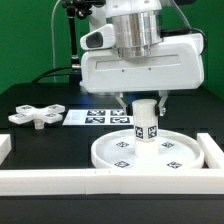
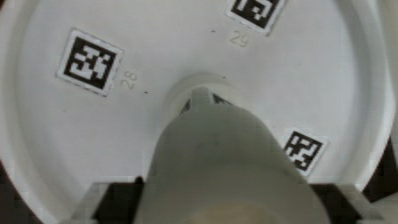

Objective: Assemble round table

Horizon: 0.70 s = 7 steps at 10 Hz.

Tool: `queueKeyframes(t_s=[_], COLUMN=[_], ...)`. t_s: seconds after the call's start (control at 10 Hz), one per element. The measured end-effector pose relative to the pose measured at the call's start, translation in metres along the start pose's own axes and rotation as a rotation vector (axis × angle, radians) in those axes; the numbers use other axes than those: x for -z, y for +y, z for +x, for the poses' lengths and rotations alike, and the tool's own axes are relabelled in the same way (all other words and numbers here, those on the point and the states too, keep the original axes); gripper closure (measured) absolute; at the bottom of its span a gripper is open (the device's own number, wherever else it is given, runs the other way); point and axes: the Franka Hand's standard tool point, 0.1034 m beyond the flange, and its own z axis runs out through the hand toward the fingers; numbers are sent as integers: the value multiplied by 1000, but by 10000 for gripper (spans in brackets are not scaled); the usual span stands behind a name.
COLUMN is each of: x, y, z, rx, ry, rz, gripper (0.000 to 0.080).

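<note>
The gripper (image 1: 144,102) hangs vertically over the centre of the round disc (image 1: 118,152), with its jaws pinching the upper part of the short post (image 1: 146,122). In the wrist view the two fingers (image 2: 119,203) lie against opposite sides of the post (image 2: 222,150), with no gap visible on either side. The post stands upright, and its lower end sits at the centre hub (image 2: 205,85) of the disc (image 2: 178,40). How deep it sits in the hub cannot be determined. The disc lies flat on the black table (image 1: 40,145), rim upward, towards the exterior view's right. It sits in the corner formed by the near border rail (image 1: 50,180) and the right border rail (image 1: 212,150), close to both. Small black-and-white tags show on the disc's inner face and on the side of the post. The four-armed cross piece (image 1: 35,115) stands on its short stem on the table at the exterior view's left, well apart from the disc and untouched. The marker board (image 1: 100,117) lies between the cross piece and the post, just beyond the disc's far rim.
</note>
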Motion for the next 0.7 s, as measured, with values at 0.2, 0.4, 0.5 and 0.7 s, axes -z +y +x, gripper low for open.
queueKeyframes(t_s=[0.2, 0.4, 0.5, 0.7], x=[0, 0, -1, -2], y=[0, 0, 0, 0], z=[0, 0, 0, -1], rx=[-77, -202, -279, -612], ry=[0, -1, -2, -10], rz=[0, 1, 9, 55], gripper=[391, 390, 390, 390])
